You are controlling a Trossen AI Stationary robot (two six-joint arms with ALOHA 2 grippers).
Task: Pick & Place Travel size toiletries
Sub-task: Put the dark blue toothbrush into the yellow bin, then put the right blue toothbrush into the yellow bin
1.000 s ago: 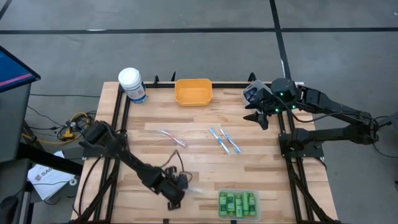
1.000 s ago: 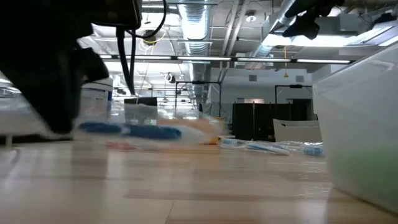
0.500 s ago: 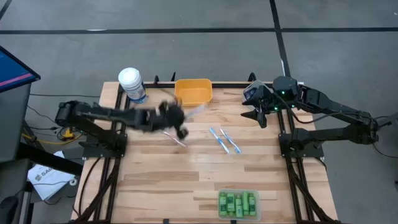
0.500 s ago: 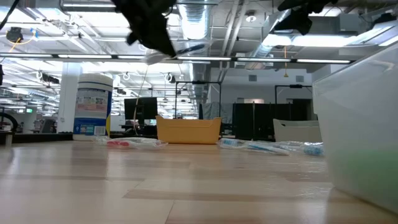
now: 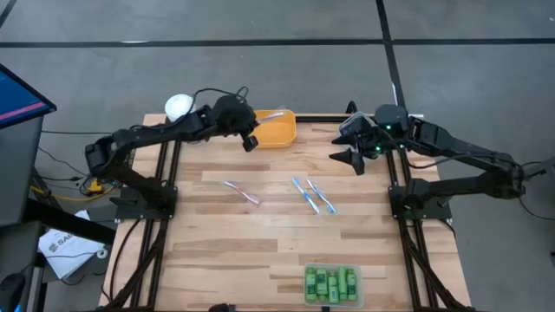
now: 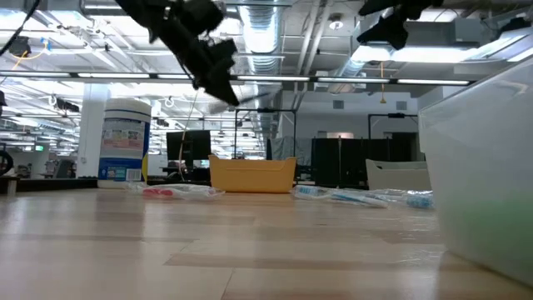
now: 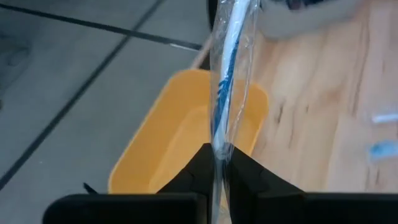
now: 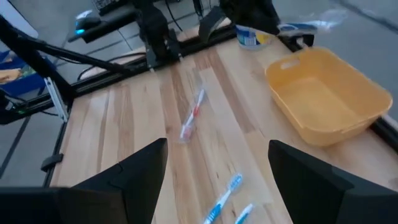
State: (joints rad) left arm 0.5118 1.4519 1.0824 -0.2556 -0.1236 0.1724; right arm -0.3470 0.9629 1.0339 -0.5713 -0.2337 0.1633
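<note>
1. Plastic-wrapped blue-and-white toothbrush (image 7: 227,81) sits pinched in the left gripper (image 5: 249,139), whose jaws are closed on it, over the orange plastic bin (image 5: 270,128) at upper centre of the high view.
2. Pink wrapped toothbrush (image 5: 241,192) and two blue wrapped toothbrushes (image 5: 313,196) lie mid-table.
3. Clear bin of green bottles (image 5: 331,284) sits at lower centre.
4. Right gripper (image 5: 356,147) hangs at upper right, jaws wide and empty.

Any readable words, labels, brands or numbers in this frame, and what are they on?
None can be read.
White canister: printed label with blue band, too blurred to read.
White paper beside the table: dark print, too small to read.
Wrapped toothbrushes and green bottles: no legible text.
</note>
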